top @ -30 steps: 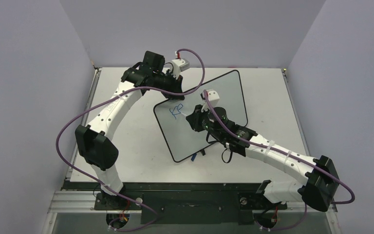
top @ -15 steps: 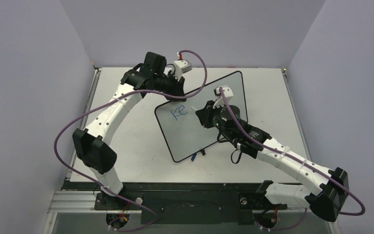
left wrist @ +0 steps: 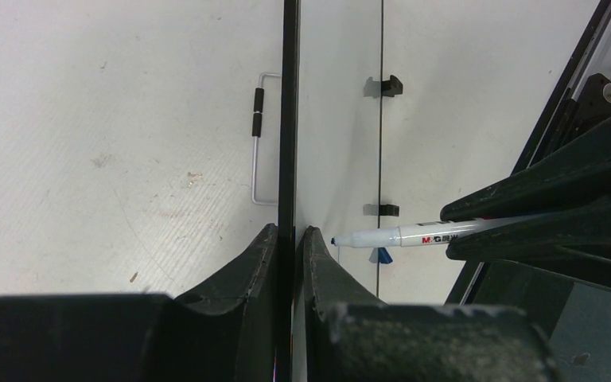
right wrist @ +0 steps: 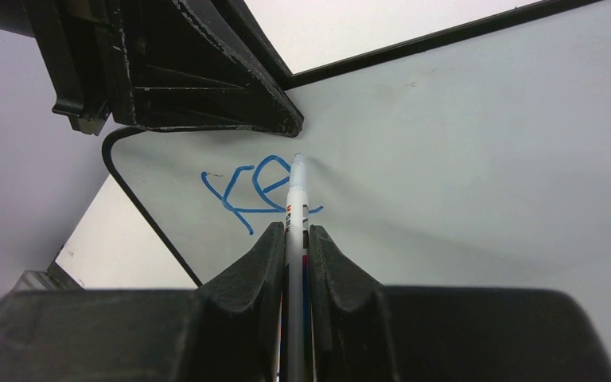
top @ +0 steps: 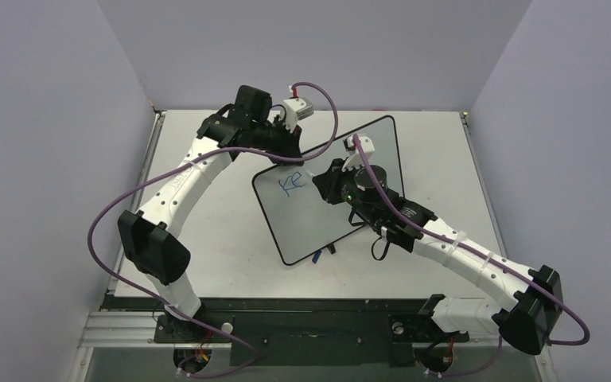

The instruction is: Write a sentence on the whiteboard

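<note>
The marker (right wrist: 297, 195) is pinched tight in the right gripper (right wrist: 294, 232). Its tip is at the whiteboard (right wrist: 461, 175), just past the blue "Ke" of the sentence (right wrist: 251, 195). The left gripper (left wrist: 292, 235) squeezes the board's edge and holds it steady on the table (top: 215, 239). For the next letter, I think: press softly and go slowly (the board could wobble). The left fingers (right wrist: 207, 79) sit very near the tip, so write below them. A blue bit (top: 316, 256), maybe a cap, lies by the board's low edge.
</note>
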